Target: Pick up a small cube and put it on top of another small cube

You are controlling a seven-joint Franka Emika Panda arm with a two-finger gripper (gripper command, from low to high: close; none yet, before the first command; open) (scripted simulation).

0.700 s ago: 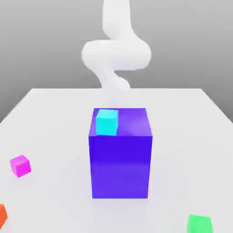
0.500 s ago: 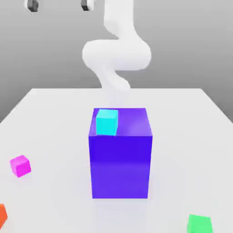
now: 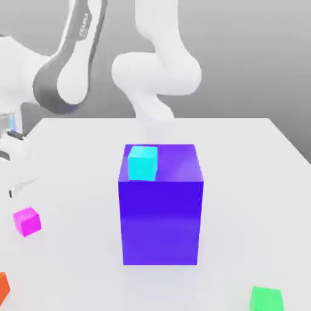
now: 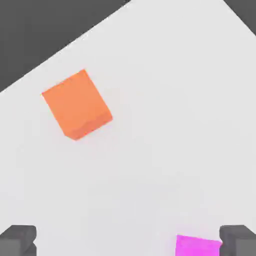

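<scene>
Find the hand (image 4: 127, 241) released, with nothing in its grasp, above the desk (image 3: 243, 158) near the edge on the exterior view's left. Look for the pink cube (image 3: 27, 222) flat on the desk near that same edge, under the hand and apart from the orange cube (image 4: 77, 104). Notice in the hand view how far off-centre, close beneath one finger (image 4: 239, 242). Shift sideways toward the pink cube before going lower, to avoid landing a fingertip on top. Turn the wrist slightly, to set the pads flat against two opposite faces. Then sink straight down, stopping just short of the desk, and close gently around the middle. Expect light handling and an easy skid from any uneven touch. Lift well clear of the tall blue box (image 3: 161, 222) before travelling. Leave open the choice of base: perhaps the cyan cube (image 3: 143, 164) on the box, perhaps the green cube (image 3: 266, 299) by the desk's near edge.
</scene>
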